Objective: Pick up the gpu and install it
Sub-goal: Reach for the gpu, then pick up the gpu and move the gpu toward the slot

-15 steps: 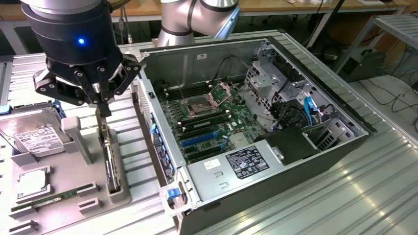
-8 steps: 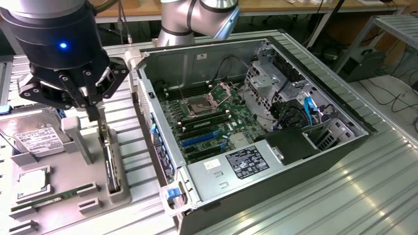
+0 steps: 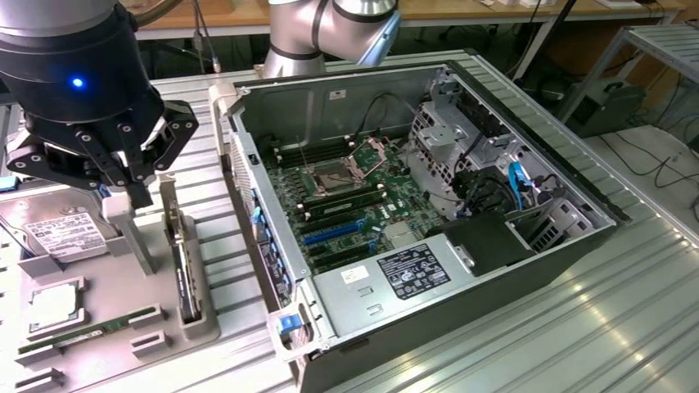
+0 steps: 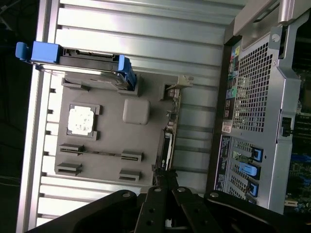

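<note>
Closest in, my gripper [image 3: 139,195] [image 4: 164,177] hangs with its fingers pressed together over the grey tray [image 3: 110,303] on the exterior view's left; I cannot tell whether they touch the gpu [image 3: 183,262] [image 4: 168,141], standing on edge in the tray's right slot, beside the open computer case [image 3: 437,205]

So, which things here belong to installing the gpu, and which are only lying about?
For the job: thin black-and-green gpu card with silver bracket; open dark metal computer case; black robot hand.
Lying about: silver hard drive with white label; square silver processor chip; narrow green memory stick.
</note>
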`<move>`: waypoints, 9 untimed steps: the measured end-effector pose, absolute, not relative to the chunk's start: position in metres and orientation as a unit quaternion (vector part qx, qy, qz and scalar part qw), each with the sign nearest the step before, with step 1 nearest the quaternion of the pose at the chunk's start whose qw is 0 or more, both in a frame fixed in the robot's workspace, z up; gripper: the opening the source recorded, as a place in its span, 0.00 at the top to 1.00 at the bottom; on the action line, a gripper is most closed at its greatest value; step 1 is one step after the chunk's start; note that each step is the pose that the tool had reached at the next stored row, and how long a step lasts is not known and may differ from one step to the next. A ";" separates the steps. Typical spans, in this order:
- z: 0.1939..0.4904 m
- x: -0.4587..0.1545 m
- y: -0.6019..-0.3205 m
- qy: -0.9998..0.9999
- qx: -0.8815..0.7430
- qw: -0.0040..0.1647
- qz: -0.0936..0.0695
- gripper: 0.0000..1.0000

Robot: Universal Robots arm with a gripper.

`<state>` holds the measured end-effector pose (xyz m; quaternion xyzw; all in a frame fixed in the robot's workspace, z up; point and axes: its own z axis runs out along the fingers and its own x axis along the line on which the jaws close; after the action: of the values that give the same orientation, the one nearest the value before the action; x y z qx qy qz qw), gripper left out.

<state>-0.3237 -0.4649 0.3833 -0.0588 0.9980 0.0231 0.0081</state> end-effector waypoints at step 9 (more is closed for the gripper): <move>0.383 -0.324 -0.465 0.998 -0.059 0.008 0.023 0.89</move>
<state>-0.3237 -0.4649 0.3832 -0.0588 0.9980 0.0231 0.0081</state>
